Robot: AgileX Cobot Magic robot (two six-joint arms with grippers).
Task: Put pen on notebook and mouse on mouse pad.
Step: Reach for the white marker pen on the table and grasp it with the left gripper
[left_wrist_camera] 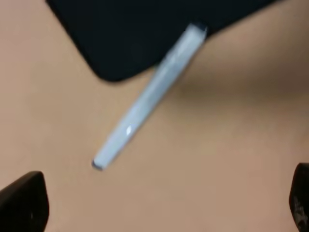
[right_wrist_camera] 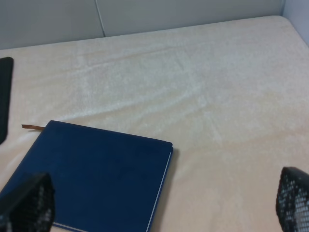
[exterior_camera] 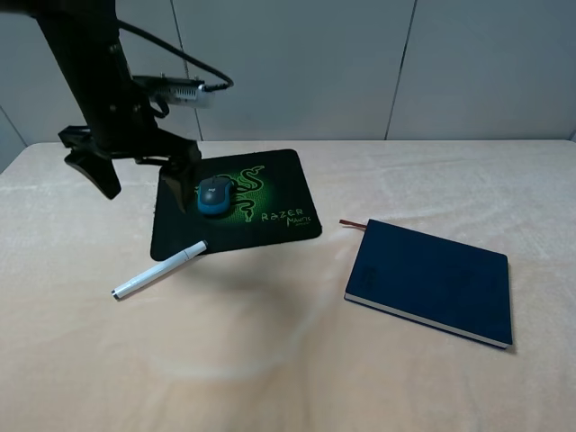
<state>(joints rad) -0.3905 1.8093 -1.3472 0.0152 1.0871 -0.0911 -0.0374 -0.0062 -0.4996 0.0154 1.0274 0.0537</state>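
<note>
Since the mouse [exterior_camera: 215, 195] sits on the mouse pad [exterior_camera: 290, 174], the step in hand is the pen [exterior_camera: 158, 269], lying with one end on the pad's corner, far from the notebook [exterior_camera: 432, 281]. Left gripper [exterior_camera: 144, 193] above it, jaws spread wide, nothing held; right gripper [right_wrist_camera: 161, 203] likewise. Next: descend, pinch barrel.

We see a table [exterior_camera: 270, 378] draped in peach cloth. Three things lie directly on it. The mouse pad [exterior_camera: 281, 176] is just ahead of the left gripper [left_wrist_camera: 161, 203]'s spread jaws. The pen [left_wrist_camera: 143, 103] slants between them, its far end on the pad's corner. The notebook [right_wrist_camera: 96, 174] sits below the right gripper [right_wrist_camera: 159, 203]'s parted jaws, nearer one finger.
</note>
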